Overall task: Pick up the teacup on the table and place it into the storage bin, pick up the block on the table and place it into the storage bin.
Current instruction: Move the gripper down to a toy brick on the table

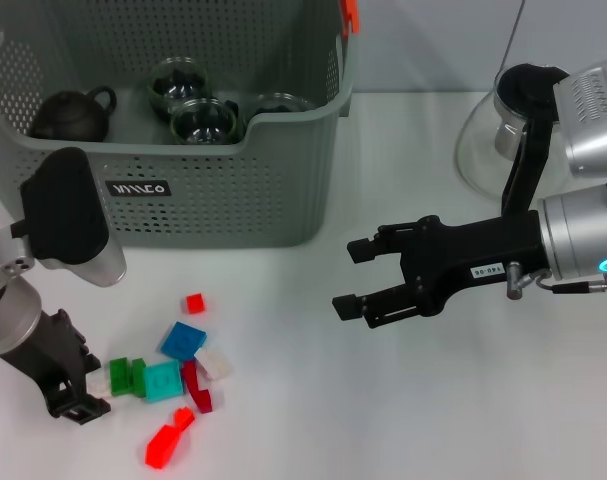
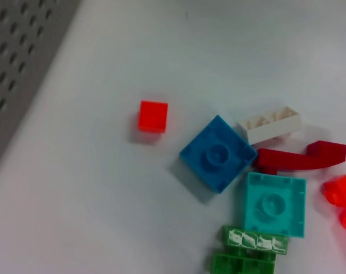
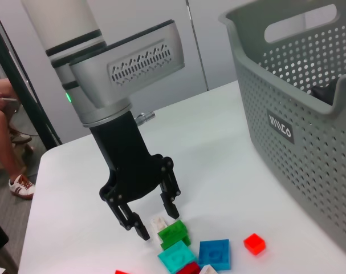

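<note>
The grey perforated storage bin [image 1: 233,190] stands at the back left and holds glass teacups [image 1: 205,118] and a dark teapot [image 1: 73,115]. I see no teacup on the table itself. Loose blocks lie in front of the bin: a small red one [image 1: 194,302], a blue one [image 1: 183,341], a teal one [image 1: 163,381], a green one [image 1: 126,376] and others. My left gripper [image 1: 78,405] hangs open just left of the green block. In the right wrist view its fingers [image 3: 141,231] straddle the pile's edge with nothing held. My right gripper [image 1: 345,278] is open and empty, to the right of the bin.
A glass pitcher [image 1: 493,140] with a dark lid stands at the back right, behind my right arm. An orange clip [image 1: 350,14] sits on the bin's rim. A white block [image 2: 269,123], a dark red piece [image 2: 301,160] and orange-red pieces [image 1: 169,438] lie among the blocks.
</note>
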Action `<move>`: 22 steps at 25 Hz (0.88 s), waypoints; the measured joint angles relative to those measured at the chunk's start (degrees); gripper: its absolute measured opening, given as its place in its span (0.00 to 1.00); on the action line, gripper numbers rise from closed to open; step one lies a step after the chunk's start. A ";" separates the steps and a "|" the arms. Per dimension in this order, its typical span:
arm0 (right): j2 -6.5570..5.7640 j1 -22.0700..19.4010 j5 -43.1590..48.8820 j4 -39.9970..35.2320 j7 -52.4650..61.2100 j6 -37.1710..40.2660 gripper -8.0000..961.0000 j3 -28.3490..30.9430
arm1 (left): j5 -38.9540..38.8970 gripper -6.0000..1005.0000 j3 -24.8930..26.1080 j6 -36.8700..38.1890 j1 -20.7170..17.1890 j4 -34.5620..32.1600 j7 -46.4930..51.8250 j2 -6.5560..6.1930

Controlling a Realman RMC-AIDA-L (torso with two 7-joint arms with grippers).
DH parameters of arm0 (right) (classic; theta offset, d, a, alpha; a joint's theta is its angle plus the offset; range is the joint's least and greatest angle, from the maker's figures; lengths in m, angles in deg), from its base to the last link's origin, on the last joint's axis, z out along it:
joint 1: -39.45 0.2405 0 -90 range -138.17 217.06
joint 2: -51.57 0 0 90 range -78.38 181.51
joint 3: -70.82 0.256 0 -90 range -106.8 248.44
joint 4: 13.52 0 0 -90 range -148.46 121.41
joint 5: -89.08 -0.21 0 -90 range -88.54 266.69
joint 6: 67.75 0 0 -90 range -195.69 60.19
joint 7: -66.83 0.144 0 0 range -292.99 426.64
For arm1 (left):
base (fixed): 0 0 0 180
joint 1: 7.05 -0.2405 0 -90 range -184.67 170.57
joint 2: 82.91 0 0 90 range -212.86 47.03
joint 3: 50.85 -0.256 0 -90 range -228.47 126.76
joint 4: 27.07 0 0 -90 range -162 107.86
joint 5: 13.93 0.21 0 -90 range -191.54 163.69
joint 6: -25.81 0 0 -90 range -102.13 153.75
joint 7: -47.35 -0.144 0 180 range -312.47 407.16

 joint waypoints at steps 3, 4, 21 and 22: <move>0.01 0.04 -0.11 0.07 0.01 -0.07 0.92 0.38 | 0.00 0.51 -0.02 -0.04 0.00 0.15 -0.01 0.00; 0.01 0.05 -0.23 0.08 0.02 -0.08 0.92 0.46 | 0.00 0.51 -0.03 -0.04 0.00 0.29 -0.02 0.00; -0.16 0.23 -0.35 0.07 0.07 -0.72 0.92 2.19 | 0.00 0.43 -0.11 -1.35 0.00 1.15 0.34 0.09; -0.18 0.23 -0.35 0.06 0.08 -0.73 0.92 2.34 | 0.00 0.41 -0.12 -1.55 -0.03 1.23 0.34 0.09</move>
